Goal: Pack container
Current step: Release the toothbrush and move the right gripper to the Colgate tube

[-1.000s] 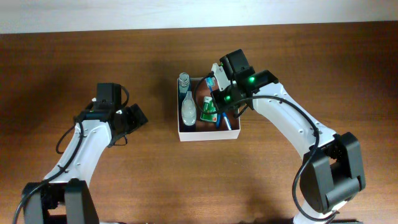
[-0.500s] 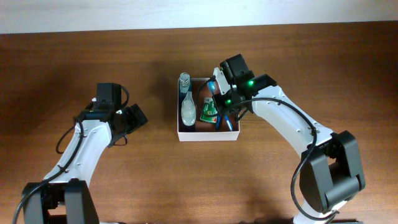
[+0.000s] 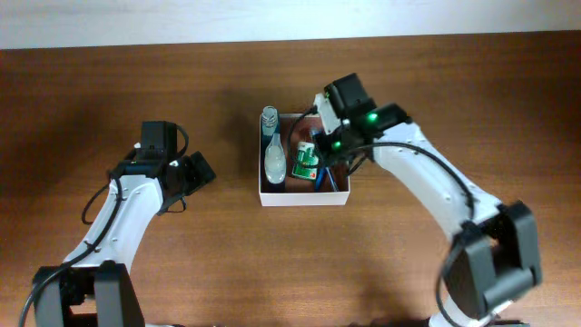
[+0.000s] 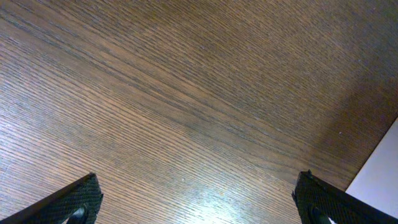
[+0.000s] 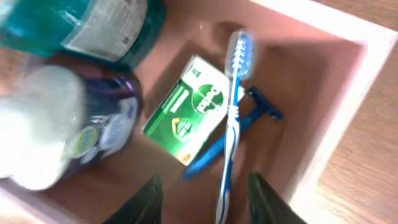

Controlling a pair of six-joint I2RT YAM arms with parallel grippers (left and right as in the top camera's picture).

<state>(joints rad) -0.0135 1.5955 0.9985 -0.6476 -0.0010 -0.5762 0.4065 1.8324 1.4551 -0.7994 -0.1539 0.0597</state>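
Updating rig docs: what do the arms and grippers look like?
The left arm and right arm have white link shells, black joints and black wrist blocks. Thin black cables loop outside the links. Green lights glow on the right wrist. Jaws are black, textured.

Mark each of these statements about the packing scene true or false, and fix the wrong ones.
1. The toothbrush lies inside the container. True.
2. The left gripper is clamped on a bottle. False: its jaws stand wide apart over the bare wooden table, with nothing between them.
3. The green packet sits on the wood outside the box. False: it lies on the container's floor, right next to the toothbrush.
4. A blue razor is in the container. True.
5. The right gripper is over the container with its jaws open. True.
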